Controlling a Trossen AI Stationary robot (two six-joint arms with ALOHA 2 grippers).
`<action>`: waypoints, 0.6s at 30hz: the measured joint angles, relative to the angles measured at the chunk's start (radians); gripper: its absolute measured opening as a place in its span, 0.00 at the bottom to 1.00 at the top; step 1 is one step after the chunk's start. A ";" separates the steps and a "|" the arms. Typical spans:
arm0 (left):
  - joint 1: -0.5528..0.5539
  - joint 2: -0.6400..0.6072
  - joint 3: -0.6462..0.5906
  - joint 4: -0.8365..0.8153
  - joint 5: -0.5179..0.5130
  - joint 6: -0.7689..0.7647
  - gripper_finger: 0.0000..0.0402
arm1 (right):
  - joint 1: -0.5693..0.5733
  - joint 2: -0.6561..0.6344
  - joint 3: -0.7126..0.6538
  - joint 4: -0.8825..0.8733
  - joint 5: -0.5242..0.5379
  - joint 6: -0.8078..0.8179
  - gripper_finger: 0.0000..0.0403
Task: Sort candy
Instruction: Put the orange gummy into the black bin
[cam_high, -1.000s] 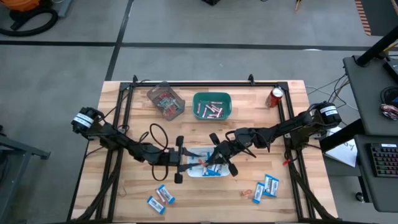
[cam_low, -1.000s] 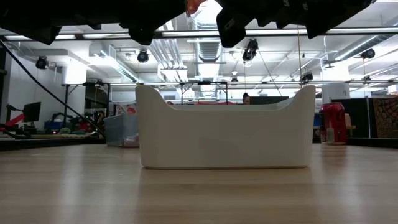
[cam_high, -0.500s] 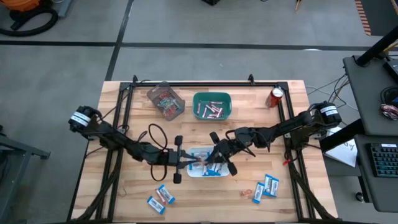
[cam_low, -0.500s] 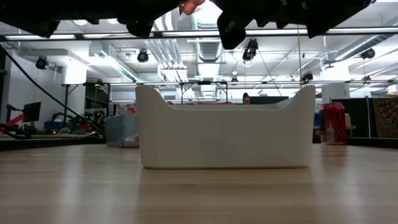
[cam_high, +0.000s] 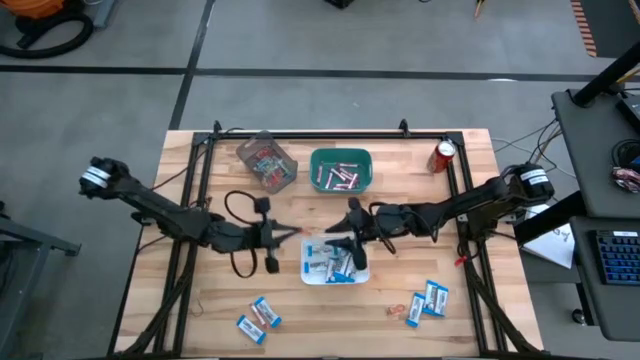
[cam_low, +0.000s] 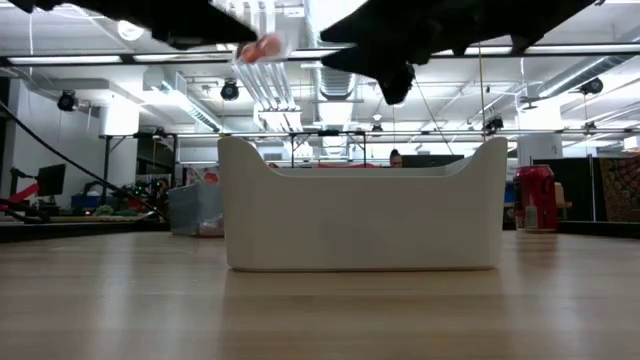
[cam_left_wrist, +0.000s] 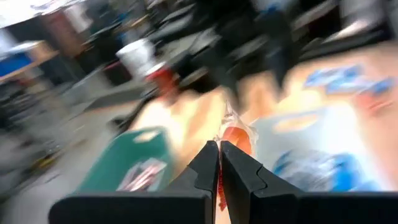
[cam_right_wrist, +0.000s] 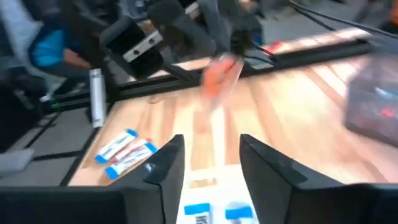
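Left to right, high view, clock bearings from table centre.

Clear box (cam_high: 266, 162) of red-orange pieces at 11 o'clock. Two blue-and-white packets (cam_high: 258, 318) loose at 7 o'clock, near table edge.

Left gripper (cam_high: 292, 234) at centre, just left of white tray (cam_high: 362, 271); jaws pressed together, pinching one red-orange candy (cam_high: 301, 233) in clear wrapper. Same candy in left wrist view (cam_left_wrist: 236, 136), sticking out past fingertips (cam_left_wrist: 210, 153); in low view (cam_low: 262, 49) held above tray's (cam_low: 360, 218) left wall.

Green bin (cam_high: 341, 153) at 12 o'clock, pinkish sticks inside. White tray just below centre, blue-and-white packets inside.

Right gripper (cam_high: 345, 238) over tray's upper edge, fingers (cam_right_wrist: 165, 163) spread, nothing between them; apart from candy.

More packets (cam_high: 432, 297) plus small red-orange piece (cam_high: 413, 307) at 5 o'clock. Red can (cam_high: 443, 155) at 1 o'clock.
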 joint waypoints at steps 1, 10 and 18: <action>0.006 -0.028 0.000 -0.060 -0.047 -0.004 0.00 | 0.000 -0.007 0.000 -0.023 0.020 0.020 0.38; 0.289 -0.195 0.000 -0.559 -0.211 -0.200 0.00 | 0.000 -0.012 0.001 -0.053 0.058 0.043 0.42; 0.729 -0.131 0.000 -0.678 0.060 -0.190 0.00 | 0.000 -0.012 0.001 -0.064 0.058 0.040 0.42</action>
